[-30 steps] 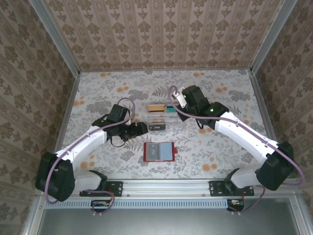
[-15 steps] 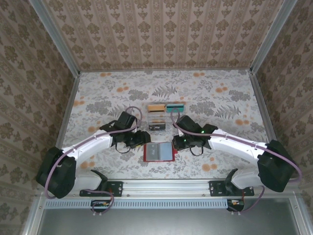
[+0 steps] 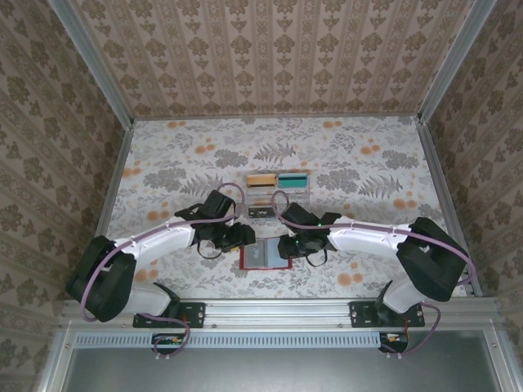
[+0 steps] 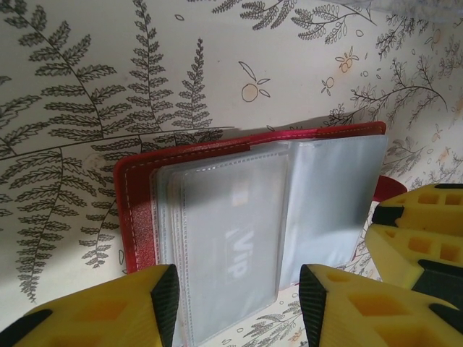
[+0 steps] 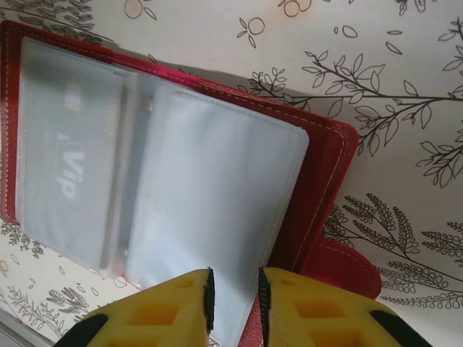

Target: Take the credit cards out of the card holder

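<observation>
Card holder (image 3: 266, 255) lying open on desk (image 3: 351, 163) between claws. Left claw (image 4: 235, 303) gaping half-wide over sleeved Vip card (image 4: 231, 231); right claw (image 5: 234, 289) hovering narrow at plastic sleeve (image 5: 210, 181) edge. Likely handling light, sleeve floppy, slick; pinching stiff card edge looking best

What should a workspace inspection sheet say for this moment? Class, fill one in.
Surface: floral-print table, flat.
Job's things: red card holder lying open, a card marked "Vip" inside its clear sleeves.
Clutter: clear tray beyond it, orange and teal contents.
Grippers: left gripper fingers apart at holder's edge; right gripper fingers nearly together over a sleeve, grip unclear.
Cables: purple cables looped along both arms.
Surroundings: patterned walls, metal frame.
</observation>
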Controlling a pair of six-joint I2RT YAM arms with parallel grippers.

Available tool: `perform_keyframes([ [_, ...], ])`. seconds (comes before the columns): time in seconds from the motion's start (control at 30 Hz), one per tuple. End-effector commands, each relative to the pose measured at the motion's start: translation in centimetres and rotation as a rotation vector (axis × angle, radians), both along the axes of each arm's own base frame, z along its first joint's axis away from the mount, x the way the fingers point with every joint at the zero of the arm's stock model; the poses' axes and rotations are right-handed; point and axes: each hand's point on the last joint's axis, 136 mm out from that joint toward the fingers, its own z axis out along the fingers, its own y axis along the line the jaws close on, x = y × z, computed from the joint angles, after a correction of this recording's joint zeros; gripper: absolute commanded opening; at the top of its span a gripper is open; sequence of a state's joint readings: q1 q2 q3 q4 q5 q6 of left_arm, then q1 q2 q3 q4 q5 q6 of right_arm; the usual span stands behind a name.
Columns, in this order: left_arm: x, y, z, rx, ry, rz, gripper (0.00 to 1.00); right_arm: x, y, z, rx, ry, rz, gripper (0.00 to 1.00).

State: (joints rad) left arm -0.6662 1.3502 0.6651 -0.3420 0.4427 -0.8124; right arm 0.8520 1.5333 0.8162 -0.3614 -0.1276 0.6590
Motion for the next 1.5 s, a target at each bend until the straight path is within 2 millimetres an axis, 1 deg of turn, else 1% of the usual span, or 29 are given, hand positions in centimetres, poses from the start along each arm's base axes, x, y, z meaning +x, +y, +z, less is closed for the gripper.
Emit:
perform_keyframes([
  [0.0, -0.7, -0.2, -0.7, -0.003, 0.025, -0.017, 0.49, 0.0, -0.2, -0.9, -0.023, 0.007, -0.023, 0.24],
  [0.13, -0.9, -0.4, -1.1, 0.001, 0.035, -0.028, 0.48, -0.2, -0.2, -1.5, -0.024, 0.019, -0.030, 0.22],
  [0.43, -1.4, -0.4, -1.8, 0.024, 0.057, -0.038, 0.48, -0.6, -0.1, -2.1, -0.034, 0.030, -0.024, 0.22],
  [0.77, -1.8, -1.7, -1.9, 0.014, 0.060, -0.074, 0.47, -0.8, -0.1, -2.5, -0.041, 0.035, -0.027, 0.22],
  [1.07, -1.6, -3.8, -0.4, -0.070, 0.027, -0.113, 0.47, -1.0, -0.3, -2.8, -0.052, 0.040, -0.029, 0.23],
  [1.33, -1.0, -4.7, 1.5, -0.126, -0.019, -0.124, 0.50, -0.9, -0.5, -2.9, -0.055, 0.037, -0.034, 0.24],
  [1.47, -0.8, -5.7, 2.2, -0.175, -0.033, -0.140, 0.50, -0.7, -0.8, -2.5, -0.051, 0.013, -0.050, 0.26],
])
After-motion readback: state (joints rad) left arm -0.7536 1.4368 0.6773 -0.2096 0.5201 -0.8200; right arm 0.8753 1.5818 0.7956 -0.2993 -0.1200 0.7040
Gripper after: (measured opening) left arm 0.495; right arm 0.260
